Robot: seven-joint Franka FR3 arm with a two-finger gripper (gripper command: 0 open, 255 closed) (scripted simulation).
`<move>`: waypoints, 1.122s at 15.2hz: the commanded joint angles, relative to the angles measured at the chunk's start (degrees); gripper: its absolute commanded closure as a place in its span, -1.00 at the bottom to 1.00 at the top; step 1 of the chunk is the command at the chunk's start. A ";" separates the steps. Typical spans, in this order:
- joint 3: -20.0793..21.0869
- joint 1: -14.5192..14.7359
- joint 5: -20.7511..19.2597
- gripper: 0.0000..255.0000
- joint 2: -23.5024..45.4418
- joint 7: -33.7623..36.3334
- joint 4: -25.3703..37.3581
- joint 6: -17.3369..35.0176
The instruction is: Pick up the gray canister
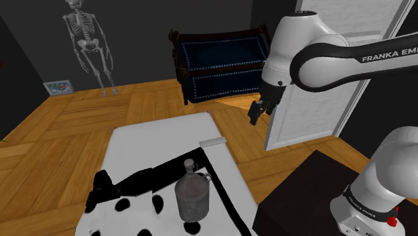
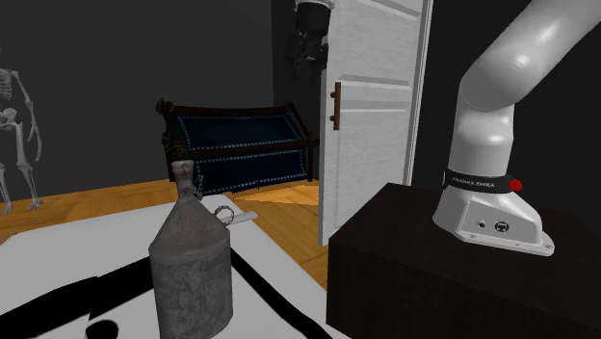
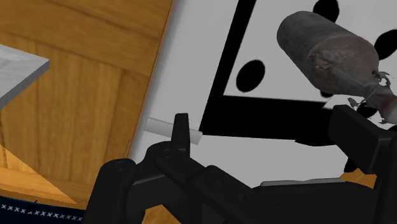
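Note:
The gray canister (image 1: pixel 192 194) stands upright on a white surface (image 1: pixel 154 134) with black patches, near that surface's front end in the shoulder view. It has a narrow neck and a small wire handle. In the second exterior view the canister (image 2: pixel 191 265) is close, at lower left. My gripper (image 1: pixel 256 112) hangs in the air beyond the surface's far corner, beside the white door, well above and away from the canister. In the wrist view the gripper (image 3: pixel 264 121) is open with nothing between its fingers (image 3: pixel 181 130), and the canister (image 3: pixel 331 54) lies ahead, off toward one finger.
A small white bar (image 1: pixel 214 141) lies on the surface's edge between gripper and canister. A white door (image 1: pixel 315 100) stands open close behind the gripper. A dark blue chest (image 1: pixel 218 64) and a skeleton (image 1: pixel 87 40) stand farther back on the wooden floor. The dark stand (image 2: pixel 453 270) is beside the surface.

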 commanded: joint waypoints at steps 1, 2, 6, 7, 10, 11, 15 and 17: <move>2.37 0.25 0.69 -1.00 2.87 2.60 0.01 3.56; 3.57 0.32 0.90 -1.00 4.33 3.89 0.06 5.29; 8.54 0.01 0.64 -1.00 10.97 9.48 1.11 12.08; 9.83 -0.21 0.22 -1.00 12.81 11.05 1.58 13.72; 13.85 -1.33 -2.15 -1.00 18.76 16.30 3.50 18.43; 15.24 -1.86 -3.41 -1.00 20.89 18.31 4.30 19.89; 20.34 -3.96 -11.64 -1.00 30.34 28.25 8.41 24.84; 21.94 -4.30 -17.82 -1.00 35.66 34.44 11.08 26.47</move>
